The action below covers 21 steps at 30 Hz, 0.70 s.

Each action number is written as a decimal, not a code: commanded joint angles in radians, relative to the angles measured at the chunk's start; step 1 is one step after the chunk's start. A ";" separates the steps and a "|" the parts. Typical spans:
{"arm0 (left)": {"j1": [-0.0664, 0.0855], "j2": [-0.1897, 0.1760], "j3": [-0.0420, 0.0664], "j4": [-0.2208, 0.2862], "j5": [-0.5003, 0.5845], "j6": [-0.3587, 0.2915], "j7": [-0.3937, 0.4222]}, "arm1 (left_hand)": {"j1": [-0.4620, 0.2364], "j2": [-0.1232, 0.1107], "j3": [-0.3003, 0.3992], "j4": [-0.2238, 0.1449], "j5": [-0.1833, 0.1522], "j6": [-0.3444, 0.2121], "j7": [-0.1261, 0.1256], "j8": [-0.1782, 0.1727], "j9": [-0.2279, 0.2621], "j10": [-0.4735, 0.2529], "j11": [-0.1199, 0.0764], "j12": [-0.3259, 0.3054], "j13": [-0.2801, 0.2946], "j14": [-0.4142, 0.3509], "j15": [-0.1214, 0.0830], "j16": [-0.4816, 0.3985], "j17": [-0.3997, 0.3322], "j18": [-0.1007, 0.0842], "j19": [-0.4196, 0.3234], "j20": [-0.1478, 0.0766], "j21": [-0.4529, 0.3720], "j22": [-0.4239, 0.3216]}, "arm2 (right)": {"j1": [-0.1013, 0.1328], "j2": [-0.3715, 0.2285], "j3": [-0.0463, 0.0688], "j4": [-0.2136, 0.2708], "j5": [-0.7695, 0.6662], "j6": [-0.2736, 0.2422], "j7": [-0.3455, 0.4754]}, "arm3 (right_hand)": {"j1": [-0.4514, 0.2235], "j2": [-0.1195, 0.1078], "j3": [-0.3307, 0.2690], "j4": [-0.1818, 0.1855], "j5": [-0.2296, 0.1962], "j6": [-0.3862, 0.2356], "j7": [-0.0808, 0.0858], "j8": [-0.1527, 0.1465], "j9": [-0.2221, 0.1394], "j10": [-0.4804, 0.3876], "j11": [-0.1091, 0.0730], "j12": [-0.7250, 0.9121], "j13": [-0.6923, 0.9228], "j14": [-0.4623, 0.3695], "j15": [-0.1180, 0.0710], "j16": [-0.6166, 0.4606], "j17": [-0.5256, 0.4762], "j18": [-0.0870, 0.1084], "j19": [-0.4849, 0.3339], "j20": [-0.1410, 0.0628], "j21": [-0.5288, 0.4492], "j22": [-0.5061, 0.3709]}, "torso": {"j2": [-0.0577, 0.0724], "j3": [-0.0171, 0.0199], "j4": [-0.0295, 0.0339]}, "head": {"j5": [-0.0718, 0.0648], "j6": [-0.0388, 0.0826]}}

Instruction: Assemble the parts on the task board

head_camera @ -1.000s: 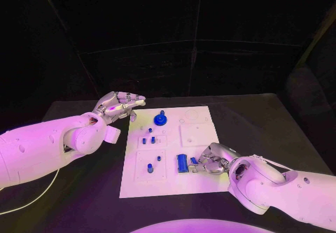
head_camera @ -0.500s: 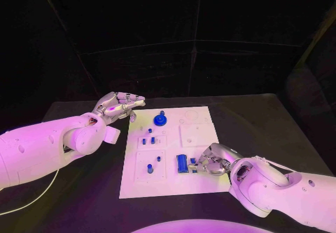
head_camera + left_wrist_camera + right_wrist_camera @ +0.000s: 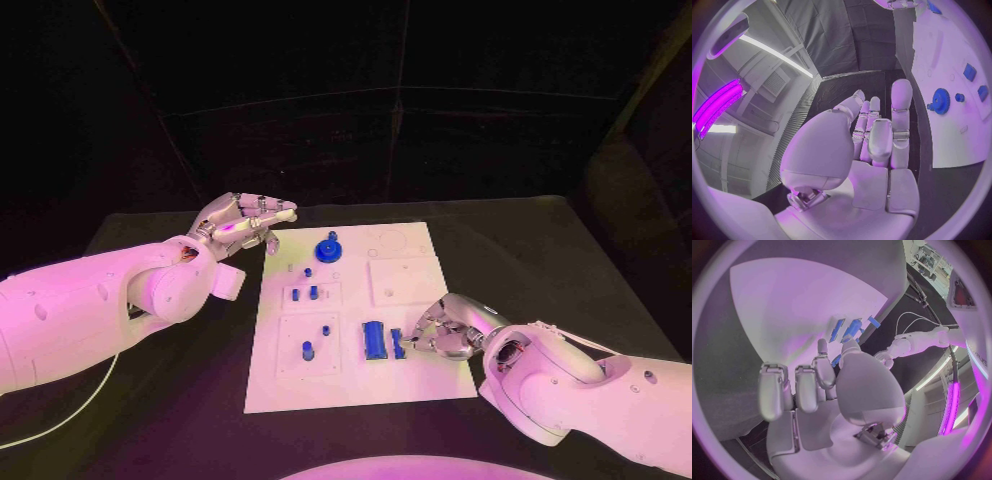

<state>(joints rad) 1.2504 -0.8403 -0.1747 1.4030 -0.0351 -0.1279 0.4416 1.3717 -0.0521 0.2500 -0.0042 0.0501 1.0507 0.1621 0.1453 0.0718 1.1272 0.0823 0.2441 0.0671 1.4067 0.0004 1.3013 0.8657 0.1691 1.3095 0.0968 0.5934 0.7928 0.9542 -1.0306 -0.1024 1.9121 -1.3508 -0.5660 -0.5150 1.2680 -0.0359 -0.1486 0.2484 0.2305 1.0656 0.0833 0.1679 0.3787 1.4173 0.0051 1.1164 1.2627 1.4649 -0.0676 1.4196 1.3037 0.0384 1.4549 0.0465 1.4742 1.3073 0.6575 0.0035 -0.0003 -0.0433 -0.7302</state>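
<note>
Left hand hovers released off the task board's 10 o'clock corner | right hand has let go of a small blue part beside the long blue block, board centred on the worktop

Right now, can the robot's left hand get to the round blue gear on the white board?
Probably yes. The left hand hovers open beside the task board's far corner, and the blue gear stands close by with nothing between them.
</note>
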 commanded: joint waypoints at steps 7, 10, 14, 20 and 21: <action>0.001 0.011 0.001 -0.019 0.059 -0.030 0.051 | -0.035 -0.021 -0.014 0.020 0.004 -0.034 0.014 0.008 -0.004 -0.030 0.020 -0.004 -0.002 -0.252 0.025 -0.324 -0.447 0.012 -0.148 0.023 -0.146 -0.090 | 0.101 0.007 0.002 -0.149 0.627 -0.021 0.549 | 0.154 0.039 0.000 -0.067 0.008 -0.076 0.041 -0.053 -0.033 -0.272 0.035 -0.555 -0.393 -0.125 0.037 -0.525 -0.591 0.120 -0.360 0.030 -0.422 -0.389 | -0.029 -0.0093 0.0133 | -0.020 0.022; -0.001 0.020 0.001 -0.035 0.093 -0.042 0.069 | -0.038 -0.017 -0.026 0.032 -0.005 -0.046 0.023 0.004 -0.005 -0.045 0.034 -0.022 -0.003 -0.367 0.050 -0.558 -0.553 0.008 -0.278 0.051 -0.282 -0.185 | 0.136 0.035 0.002 -0.231 0.822 0.028 0.688 | 0.200 0.052 0.008 -0.076 0.004 -0.095 0.066 -0.072 -0.050 -0.366 0.064 -0.692 -0.507 -0.236 0.066 -0.703 -0.691 0.139 -0.494 0.054 -0.632 -0.573 | -0.041 -0.0134 0.0159 | -0.026 0.033; -0.007 0.042 0.001 -0.072 0.133 -0.052 0.092 | -0.033 -0.009 -0.047 0.047 0.005 -0.049 0.024 -0.009 -0.006 -0.048 0.048 -0.065 -0.004 -0.404 0.097 -0.823 -0.664 0.010 -0.388 0.107 -0.432 -0.316 | 0.165 0.100 0.003 -0.360 1.001 0.108 0.813 | 0.251 0.057 0.013 -0.084 -0.017 -0.110 0.096 -0.099 -0.086 -0.422 0.115 -0.853 -0.692 -0.393 0.128 -0.950 -0.821 0.125 -0.603 0.103 -0.824 -0.691 | -0.064 -0.0184 0.0173 | -0.033 0.054; -0.018 0.111 0.001 -0.172 0.179 -0.078 0.124 | -0.023 0.003 -0.089 0.061 0.003 -0.053 0.018 -0.051 -0.007 -0.052 0.074 -0.140 -0.005 -0.418 0.138 -1.042 -0.755 0.019 -0.531 0.165 -0.531 -0.453 | 0.182 0.236 0.024 -0.582 1.142 0.207 0.921 | 0.263 0.073 0.005 -0.119 -0.037 -0.119 0.099 -0.104 -0.177 -0.390 0.139 -0.987 -0.978 -0.425 0.187 -1.209 -1.038 0.147 -0.620 0.170 -1.067 -0.867 | -0.078 -0.0213 0.0215 | -0.042 0.116; -0.020 0.122 0.001 -0.188 0.184 -0.085 0.128 | -0.023 0.005 -0.093 0.063 0.004 -0.054 0.015 -0.055 -0.007 -0.057 0.078 -0.147 -0.005 -0.422 0.142 -1.057 -0.761 0.016 -0.542 0.169 -0.532 -0.462 | 0.183 0.255 0.027 -0.610 1.156 0.216 0.927 | 0.260 0.080 0.006 -0.122 -0.035 -0.117 0.101 -0.104 -0.184 -0.389 0.140 -0.996 -0.998 -0.429 0.185 -1.228 -1.055 0.143 -0.617 0.177 -1.083 -0.879 | -0.081 -0.0205 0.0214 | -0.038 0.132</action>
<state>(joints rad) 1.2309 -0.7265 -0.1747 1.2306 0.0915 -0.1802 0.5160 1.3483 -0.0538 0.1596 0.0581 0.0550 1.0019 0.1785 0.0925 0.0658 1.0698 0.1546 0.1023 0.0636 0.9827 0.1365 0.2547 0.1091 0.1690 0.7751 0.2631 0.0628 0.3376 1.1335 -0.7891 -0.0772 1.3273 -0.3560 -0.4441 0.2816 1.5269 0.0343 -0.1423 0.1294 0.1981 0.9503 0.1828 0.0658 0.2010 1.0220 0.1481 0.1287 0.2832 1.0364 0.1149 0.2079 0.2631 0.1713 0.8378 0.2173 0.4057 0.4389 0.5884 -0.0158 0.0185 -0.0827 -0.6247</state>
